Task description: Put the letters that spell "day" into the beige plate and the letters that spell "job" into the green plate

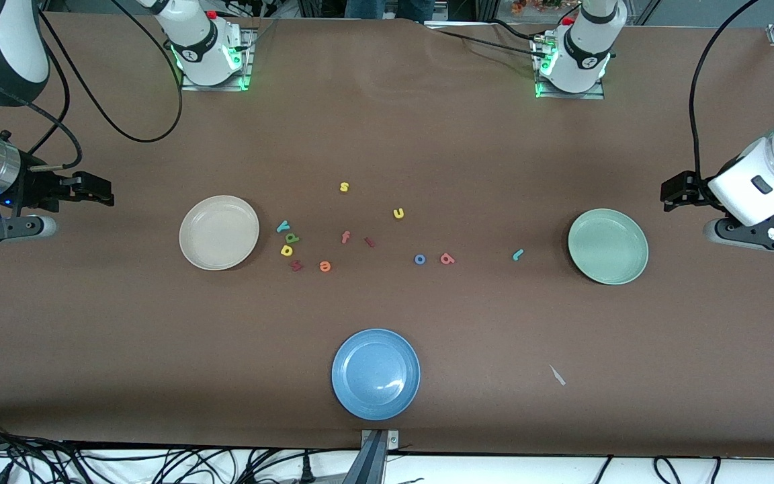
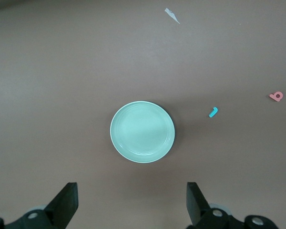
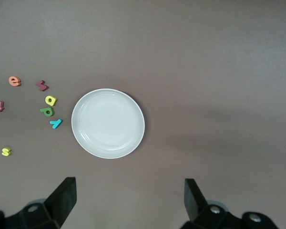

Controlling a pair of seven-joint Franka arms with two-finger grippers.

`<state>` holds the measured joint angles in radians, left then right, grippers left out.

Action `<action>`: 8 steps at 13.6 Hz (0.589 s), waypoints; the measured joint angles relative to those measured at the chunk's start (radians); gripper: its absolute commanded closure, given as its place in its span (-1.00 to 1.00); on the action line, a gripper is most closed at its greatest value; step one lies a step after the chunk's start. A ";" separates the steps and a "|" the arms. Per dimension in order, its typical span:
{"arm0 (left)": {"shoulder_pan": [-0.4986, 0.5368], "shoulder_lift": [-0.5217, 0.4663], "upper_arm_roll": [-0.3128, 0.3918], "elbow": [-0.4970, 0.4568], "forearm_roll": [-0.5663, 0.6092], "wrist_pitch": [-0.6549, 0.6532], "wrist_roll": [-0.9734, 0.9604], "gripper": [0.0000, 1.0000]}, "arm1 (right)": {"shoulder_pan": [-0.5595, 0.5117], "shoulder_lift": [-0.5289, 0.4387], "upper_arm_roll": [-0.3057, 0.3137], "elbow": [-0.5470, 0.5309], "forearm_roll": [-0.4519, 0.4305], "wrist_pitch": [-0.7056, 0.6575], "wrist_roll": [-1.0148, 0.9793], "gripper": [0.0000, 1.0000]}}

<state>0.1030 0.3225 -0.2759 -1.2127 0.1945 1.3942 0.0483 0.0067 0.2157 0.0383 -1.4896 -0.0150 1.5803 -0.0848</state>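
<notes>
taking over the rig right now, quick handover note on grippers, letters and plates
Left gripper: fingers open, empty, up beside the green plate at its arm's end. Right gripper: open, empty, beside the beige plate.
Green d, yellow a and teal y lie clustered on the table beside the beige plate.
Teal j lies near the green plate; salmon b and blue o mid-table.
Done: nothing, both plates are empty.
Left: all six letters.

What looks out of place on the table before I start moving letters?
One stray: a small pale scrap lies on the table, nearer the front camera than the green plate, not a letter. All three plates are upright, and nothing looks spilled or damaged.
</notes>
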 measured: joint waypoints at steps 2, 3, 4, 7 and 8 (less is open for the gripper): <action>0.000 -0.001 0.000 0.000 -0.034 -0.019 0.000 -1.00 | 0.000 0.000 0.000 0.000 0.000 0.001 0.000 -0.99; 0.000 -0.003 0.000 0.000 -0.050 -0.033 0.000 -1.00 | 0.000 0.000 0.000 0.000 0.000 0.001 0.000 -0.99; 0.000 -0.004 0.000 0.000 -0.054 -0.039 0.000 -1.00 | 0.000 0.000 0.000 0.000 0.000 0.001 -0.001 -0.99; 0.000 -0.005 0.000 0.000 -0.054 -0.042 0.000 -1.00 | 0.000 0.000 0.000 0.000 0.000 0.001 -0.001 -0.99; 0.000 -0.005 0.000 0.000 -0.054 -0.042 0.000 -1.00 | 0.000 0.000 0.000 0.000 0.000 0.001 -0.001 -0.99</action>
<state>0.1034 0.3170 -0.2761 -1.2126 0.1402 1.3519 0.0483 0.0065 0.2157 0.0384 -1.4896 -0.0154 1.5816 -0.0862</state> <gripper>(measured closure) 0.000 0.000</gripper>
